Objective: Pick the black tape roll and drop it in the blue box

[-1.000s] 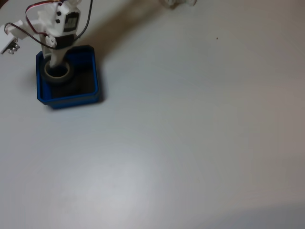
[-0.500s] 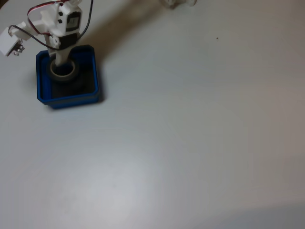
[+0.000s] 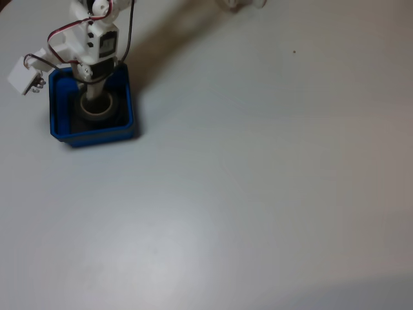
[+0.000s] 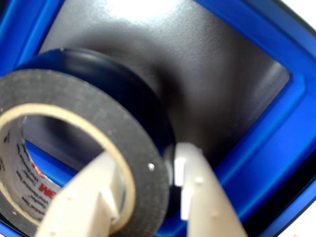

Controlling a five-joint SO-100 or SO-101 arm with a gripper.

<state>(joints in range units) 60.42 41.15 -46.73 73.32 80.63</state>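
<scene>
In the fixed view the blue box [image 3: 90, 136] sits at the upper left of the white table. The black tape roll [image 3: 97, 110] is inside the box's walls, near the middle of its dark floor. My gripper [image 3: 95, 98] reaches down onto the roll from above. In the wrist view the gripper [image 4: 145, 170] is shut on the tape roll [image 4: 98, 113], with one pale finger [image 4: 91, 195] inside the beige core and the other finger [image 4: 200, 197] outside the black wall. The roll is tilted over the blue box [image 4: 276, 143]; I cannot tell whether it touches the floor.
A white block [image 3: 24, 76] on red and black wires juts out left of the arm, beside the box. A white object [image 3: 242, 3] is cut off by the top edge. A small dark speck [image 3: 294, 51] lies on the white table [image 3: 258, 181] at upper right.
The arm has shifted right and toward the box's middle, carrying the roll from the upper-left corner to the centre of the box. The grip on the roll is unchanged.
</scene>
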